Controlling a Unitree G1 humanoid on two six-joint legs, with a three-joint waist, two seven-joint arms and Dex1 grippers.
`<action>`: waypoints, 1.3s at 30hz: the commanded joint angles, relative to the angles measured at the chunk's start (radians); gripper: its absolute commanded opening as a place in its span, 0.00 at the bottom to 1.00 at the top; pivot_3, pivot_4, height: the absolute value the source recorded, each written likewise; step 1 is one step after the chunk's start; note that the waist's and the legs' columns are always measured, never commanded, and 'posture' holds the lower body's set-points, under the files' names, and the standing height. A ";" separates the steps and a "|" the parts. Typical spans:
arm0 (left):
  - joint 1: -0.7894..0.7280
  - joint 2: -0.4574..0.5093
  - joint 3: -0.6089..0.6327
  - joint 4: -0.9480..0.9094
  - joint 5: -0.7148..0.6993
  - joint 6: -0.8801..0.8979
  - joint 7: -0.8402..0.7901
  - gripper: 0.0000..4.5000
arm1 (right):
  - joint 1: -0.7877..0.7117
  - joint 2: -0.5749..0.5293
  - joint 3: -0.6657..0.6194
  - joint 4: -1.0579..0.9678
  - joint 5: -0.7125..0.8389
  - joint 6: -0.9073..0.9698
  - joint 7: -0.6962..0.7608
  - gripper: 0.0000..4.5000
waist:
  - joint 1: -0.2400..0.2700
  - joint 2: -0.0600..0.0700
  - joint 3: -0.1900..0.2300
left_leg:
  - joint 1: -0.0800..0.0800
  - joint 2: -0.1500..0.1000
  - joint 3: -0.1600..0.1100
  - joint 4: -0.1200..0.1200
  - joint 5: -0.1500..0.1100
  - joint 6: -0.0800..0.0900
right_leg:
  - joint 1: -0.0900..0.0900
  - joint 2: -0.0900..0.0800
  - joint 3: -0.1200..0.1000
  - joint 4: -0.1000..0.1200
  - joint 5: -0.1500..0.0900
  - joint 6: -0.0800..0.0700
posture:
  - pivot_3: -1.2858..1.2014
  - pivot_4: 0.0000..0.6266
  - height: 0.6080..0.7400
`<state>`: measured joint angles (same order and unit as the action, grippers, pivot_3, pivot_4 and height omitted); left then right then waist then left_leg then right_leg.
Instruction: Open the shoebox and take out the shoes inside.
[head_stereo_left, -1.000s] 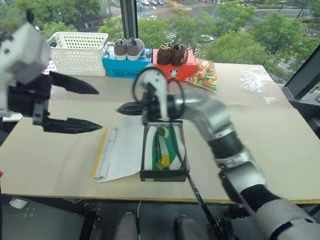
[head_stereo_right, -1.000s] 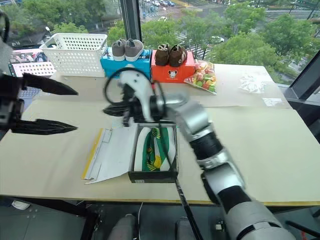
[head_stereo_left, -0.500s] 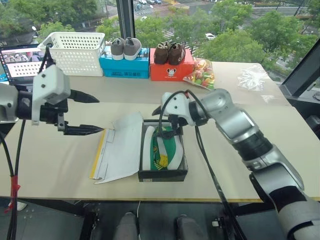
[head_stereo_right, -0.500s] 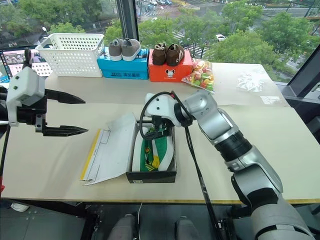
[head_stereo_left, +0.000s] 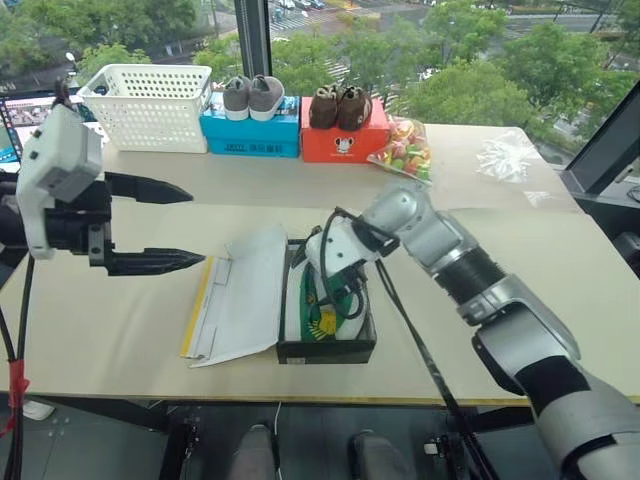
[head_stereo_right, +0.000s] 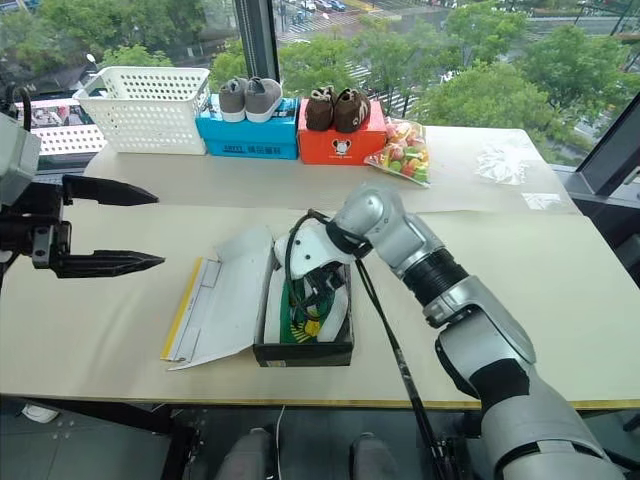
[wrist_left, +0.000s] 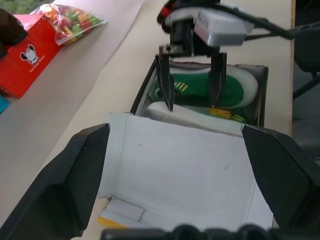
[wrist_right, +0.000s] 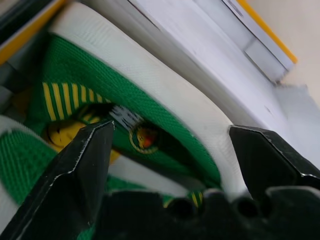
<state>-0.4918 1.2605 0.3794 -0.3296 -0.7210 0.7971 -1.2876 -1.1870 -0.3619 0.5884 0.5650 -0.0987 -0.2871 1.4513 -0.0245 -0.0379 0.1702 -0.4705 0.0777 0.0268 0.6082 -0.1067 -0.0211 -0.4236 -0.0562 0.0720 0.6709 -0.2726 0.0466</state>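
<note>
The shoebox (head_stereo_left: 325, 345) sat open near the table's near edge, its lid (head_stereo_left: 245, 295) folded out to the left. Both shoes (head_stereo_left: 330, 300) lay inside, not yet lifted. The right gripper (wrist_left: 191, 102) hung spread over them, grasping nothing; the left gripper (head_stereo_left: 150, 225) waited released, far left.

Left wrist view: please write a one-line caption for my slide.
Open right gripper poised over green shoes in the opened shoebox.

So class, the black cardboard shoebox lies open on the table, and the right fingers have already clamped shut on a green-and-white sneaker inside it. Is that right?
Not quite. The black cardboard shoebox is open, but the right fingers stand spread apart above the green-and-white sneaker, not shut on it. The left wrist view shows this plainly.
</note>
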 joint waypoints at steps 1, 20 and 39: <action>0.038 0.033 0.111 -0.065 -0.036 0.056 0.030 1.00 | -0.056 0.033 0.014 0.100 -0.055 -0.097 0.001 0.95 | -0.003 0.000 0.000 | 0.000 0.000 0.000 0.000 0.000 0.000 | 0.000 0.000 0.000 0.000 0.000 0.000 | 0.52 0.24 1.00; 0.158 0.033 0.230 -0.144 -0.082 0.106 0.096 1.00 | -0.230 0.125 -0.025 0.448 -0.162 -0.264 -0.034 0.95 | -0.019 0.000 0.000 | 0.004 0.000 0.000 -0.001 0.000 -0.001 | 0.001 0.000 0.000 0.003 -0.001 -0.002 | 0.52 0.24 1.00; 0.156 0.058 0.234 -0.134 -0.084 0.099 0.084 1.00 | -0.294 0.156 -0.064 0.561 -0.212 -0.245 -0.114 0.95 | -0.022 0.000 0.000 | 0.004 0.000 0.000 -0.003 -0.001 -0.002 | 0.000 0.000 0.000 0.003 -0.001 -0.002 | 0.52 0.24 1.00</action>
<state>-0.3235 1.2947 0.5779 -0.4593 -0.7924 0.9142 -1.1996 -1.4728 -0.2088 0.5420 1.1322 -0.3121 -0.5346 1.3369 -0.0463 -0.0375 0.1705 -0.4671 0.0779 0.0268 0.6055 -0.1072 -0.0236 -0.4238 -0.0563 0.0717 0.6740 -0.2738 0.0442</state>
